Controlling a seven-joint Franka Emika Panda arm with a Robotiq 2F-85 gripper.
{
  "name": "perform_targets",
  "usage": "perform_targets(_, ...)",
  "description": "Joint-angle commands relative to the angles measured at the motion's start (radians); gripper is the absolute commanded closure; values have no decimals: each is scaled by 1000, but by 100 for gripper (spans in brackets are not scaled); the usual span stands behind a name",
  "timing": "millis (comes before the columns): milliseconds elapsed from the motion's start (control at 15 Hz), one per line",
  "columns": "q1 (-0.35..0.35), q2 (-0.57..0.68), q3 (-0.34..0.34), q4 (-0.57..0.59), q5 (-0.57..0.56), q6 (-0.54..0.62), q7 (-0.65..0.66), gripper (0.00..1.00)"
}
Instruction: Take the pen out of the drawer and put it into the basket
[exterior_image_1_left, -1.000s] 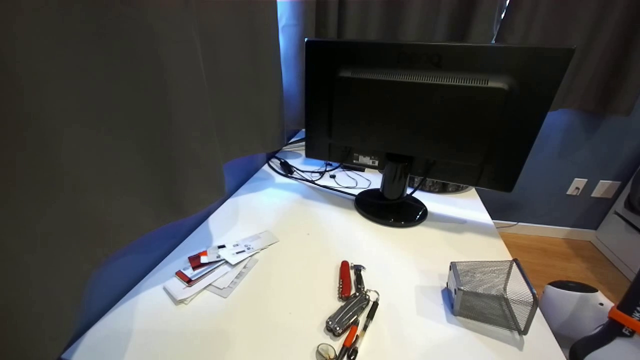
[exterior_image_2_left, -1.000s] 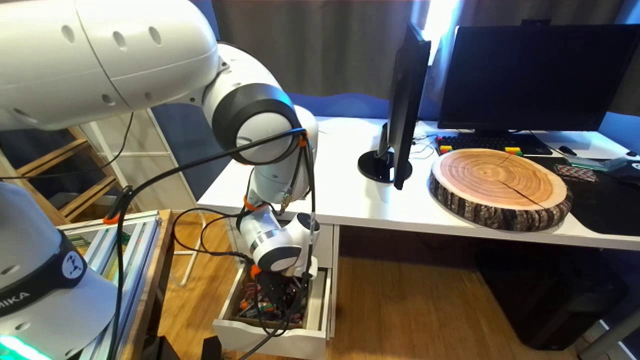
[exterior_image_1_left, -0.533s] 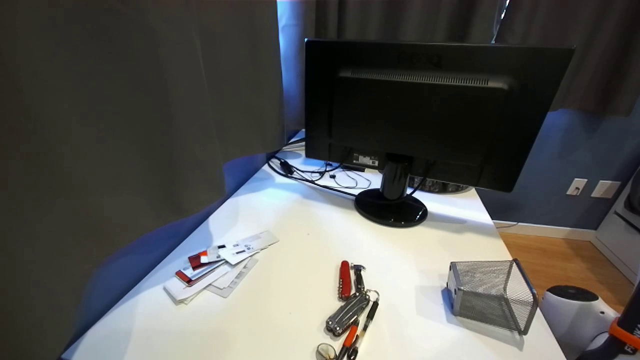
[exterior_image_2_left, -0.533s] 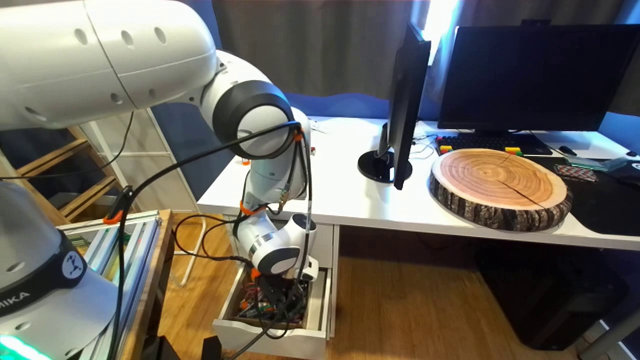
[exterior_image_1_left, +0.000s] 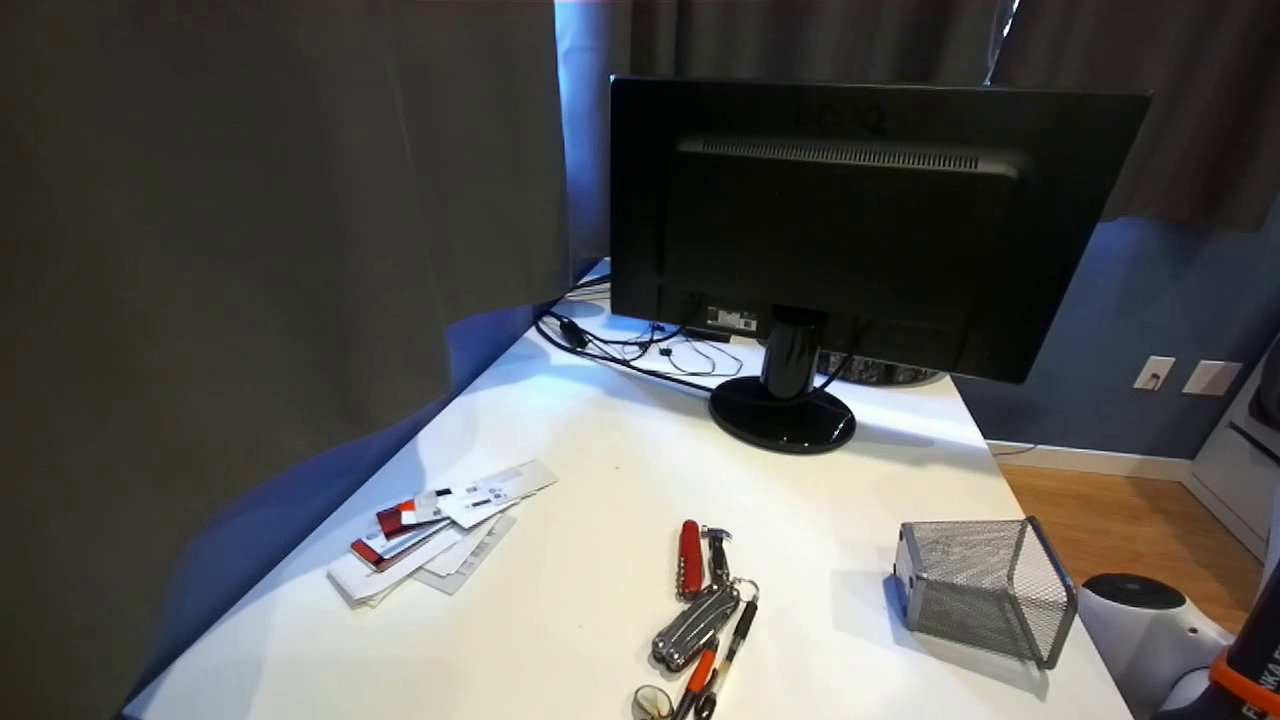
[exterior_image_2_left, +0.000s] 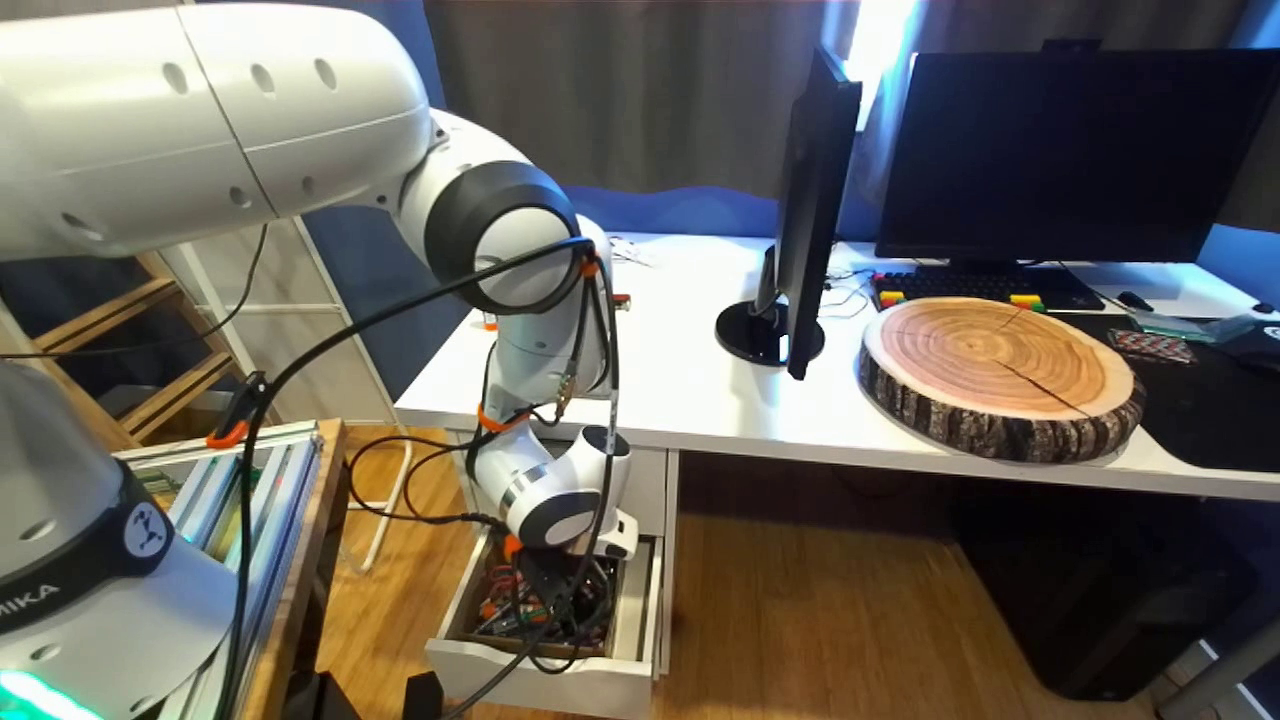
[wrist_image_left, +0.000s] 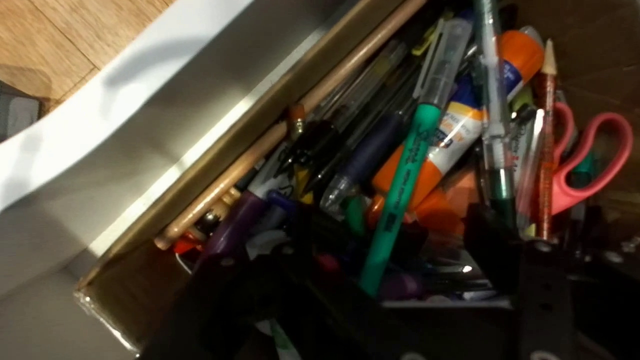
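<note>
We placed the task at its grasp step. In an exterior view the drawer stood open with the arm reaching down into it, so access counted as done. The pen was yet to come out: green, it lay aslant over the glue and other clutter, in a box within the drawer. The jaws of the gripper stood apart, one on each side of the pen, with space visible beside it; we saw no grip. The basket sat on the desk near an edge, seemingly on its side, and we saw no pen in it. Left to do, by our reckoning: close on the pen, lift it free of its neighbours, carry it up over the desk, and release it into the basket.
</note>
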Motion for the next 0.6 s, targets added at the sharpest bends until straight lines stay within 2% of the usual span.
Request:
perform_targets(0, 21, 3, -9, 8, 17, 10, 17, 54)
perform_targets(400, 19, 27, -17, 40, 15, 4, 14, 95)
perform_targets(533, 12, 20, -16, 31, 14, 8, 12, 100)
